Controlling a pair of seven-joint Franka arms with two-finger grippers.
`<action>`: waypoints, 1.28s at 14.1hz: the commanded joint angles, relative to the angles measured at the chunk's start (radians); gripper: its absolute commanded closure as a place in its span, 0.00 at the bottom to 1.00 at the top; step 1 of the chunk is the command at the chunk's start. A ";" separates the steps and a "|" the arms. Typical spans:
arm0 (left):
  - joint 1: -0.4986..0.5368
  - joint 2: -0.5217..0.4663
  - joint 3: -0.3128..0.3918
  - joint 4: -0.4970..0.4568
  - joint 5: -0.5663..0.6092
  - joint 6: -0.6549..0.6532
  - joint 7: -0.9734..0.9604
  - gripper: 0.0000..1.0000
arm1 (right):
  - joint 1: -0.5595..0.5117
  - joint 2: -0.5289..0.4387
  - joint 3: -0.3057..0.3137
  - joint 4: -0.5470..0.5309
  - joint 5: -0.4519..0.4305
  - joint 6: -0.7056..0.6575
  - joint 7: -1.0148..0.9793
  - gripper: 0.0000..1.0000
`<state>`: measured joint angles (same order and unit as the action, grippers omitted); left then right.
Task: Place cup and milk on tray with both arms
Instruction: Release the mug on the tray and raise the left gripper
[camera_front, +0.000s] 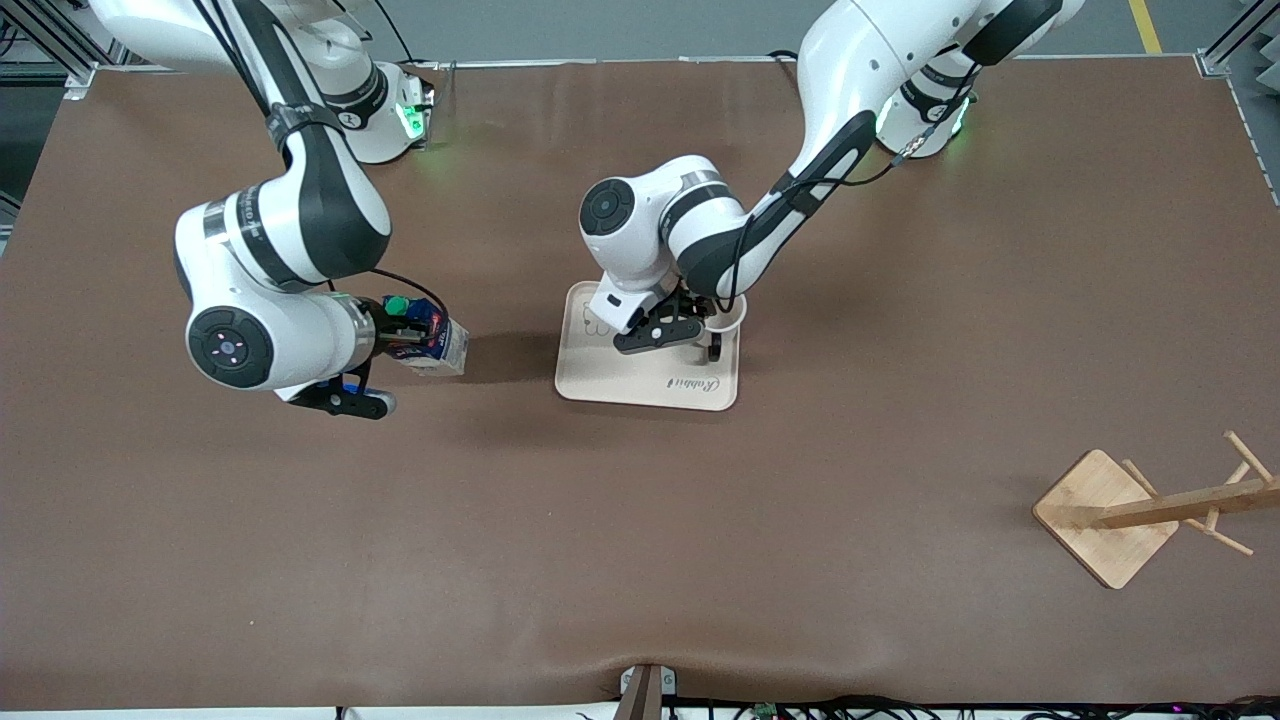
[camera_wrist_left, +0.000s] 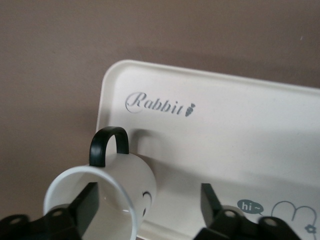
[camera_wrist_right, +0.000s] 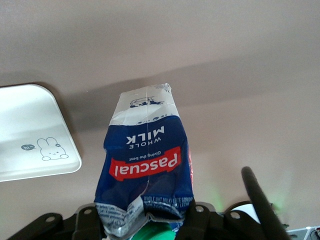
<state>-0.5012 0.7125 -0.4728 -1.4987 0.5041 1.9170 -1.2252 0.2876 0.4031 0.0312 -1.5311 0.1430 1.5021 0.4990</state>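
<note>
On the tray (camera_front: 640, 385), at the edge toward the left arm's end of the table, the cup (camera_front: 728, 318) stands upright with its handle pointing at the front camera. Right over it sits the left gripper (camera_front: 700, 322), its jaws spread wide, one finger inside the cup and one outside. Off the tray, toward the right arm's end of the table, the right gripper (camera_front: 400, 330) pinches the milk (camera_front: 432, 342) up in the air. I think the milk must travel sideways to the tray's bare part.
</note>
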 joint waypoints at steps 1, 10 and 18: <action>0.010 -0.083 0.002 -0.006 0.014 -0.062 0.012 0.00 | 0.070 -0.013 -0.007 -0.008 0.023 0.009 0.081 1.00; 0.369 -0.335 -0.010 -0.005 -0.212 -0.090 0.444 0.00 | 0.241 0.029 -0.007 -0.011 0.128 0.157 0.220 1.00; 0.585 -0.464 -0.007 -0.003 -0.249 -0.164 0.662 0.00 | 0.344 0.066 -0.007 -0.095 0.157 0.339 0.245 1.00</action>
<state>0.0588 0.2989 -0.4750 -1.4813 0.2778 1.7746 -0.5990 0.6106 0.4763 0.0316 -1.5841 0.2587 1.7878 0.7213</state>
